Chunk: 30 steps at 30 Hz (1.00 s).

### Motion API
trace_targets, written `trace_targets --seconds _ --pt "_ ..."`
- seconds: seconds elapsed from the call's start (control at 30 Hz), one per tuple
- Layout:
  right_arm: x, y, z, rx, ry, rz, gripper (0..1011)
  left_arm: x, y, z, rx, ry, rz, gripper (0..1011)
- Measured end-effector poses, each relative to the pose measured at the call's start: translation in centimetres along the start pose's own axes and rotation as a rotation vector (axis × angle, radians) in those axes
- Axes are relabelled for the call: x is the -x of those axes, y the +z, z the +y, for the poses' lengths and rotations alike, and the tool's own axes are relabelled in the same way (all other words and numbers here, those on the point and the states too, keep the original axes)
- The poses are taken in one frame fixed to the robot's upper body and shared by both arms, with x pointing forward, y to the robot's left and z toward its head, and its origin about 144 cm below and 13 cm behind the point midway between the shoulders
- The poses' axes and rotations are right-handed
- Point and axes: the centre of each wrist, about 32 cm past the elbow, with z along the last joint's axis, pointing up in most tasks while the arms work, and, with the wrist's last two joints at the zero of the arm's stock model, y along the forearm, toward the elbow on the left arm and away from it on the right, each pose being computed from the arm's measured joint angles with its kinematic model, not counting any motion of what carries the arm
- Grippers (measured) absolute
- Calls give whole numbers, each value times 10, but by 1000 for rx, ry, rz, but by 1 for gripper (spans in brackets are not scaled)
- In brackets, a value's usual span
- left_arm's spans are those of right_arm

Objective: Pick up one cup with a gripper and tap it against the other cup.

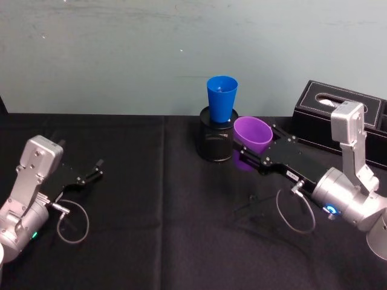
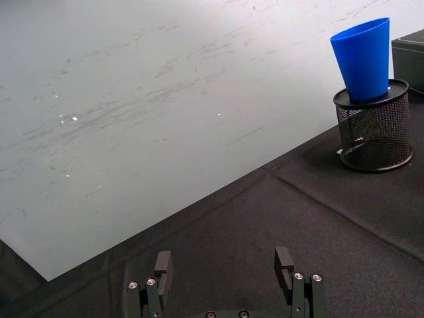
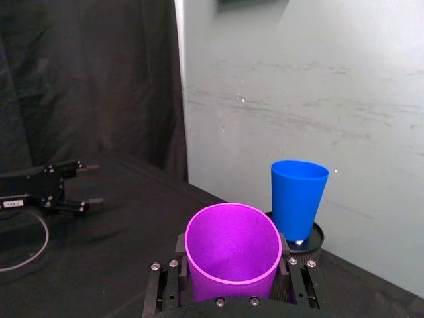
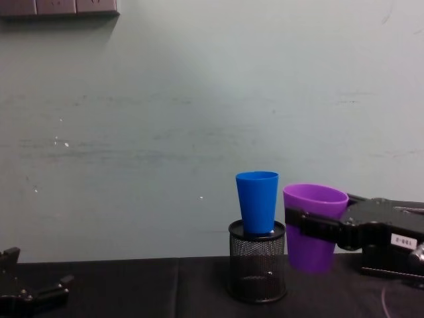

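The short purple cup [image 1: 251, 134] hangs just above the black tablecloth, with my right gripper [image 1: 267, 149] shut on its side. The right wrist view looks into the purple cup [image 3: 232, 255], with one finger on each side of it. The taller blue cup [image 1: 222, 96] stands upright on the closed top of an upturned black mesh pen holder [image 1: 214, 142]. In the chest view the purple cup [image 4: 311, 245] sits just right of the blue cup [image 4: 258, 199], with a narrow gap between them. My left gripper [image 1: 97, 169] rests open far to the left, holding nothing.
A black tissue box [image 1: 338, 115] stands at the back right, behind my right arm. A pale wall runs close behind the table's far edge. Grey cable loops hang from both wrists. Bare black cloth [image 1: 157, 229] covers the middle and front.
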Motion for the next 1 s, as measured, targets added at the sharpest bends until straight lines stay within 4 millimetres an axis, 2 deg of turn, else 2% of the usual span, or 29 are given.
trace_targets --seconds 1.0 --pt "12 -30 -22 28 20 31 732 0 0 0 0 0 0 1011"
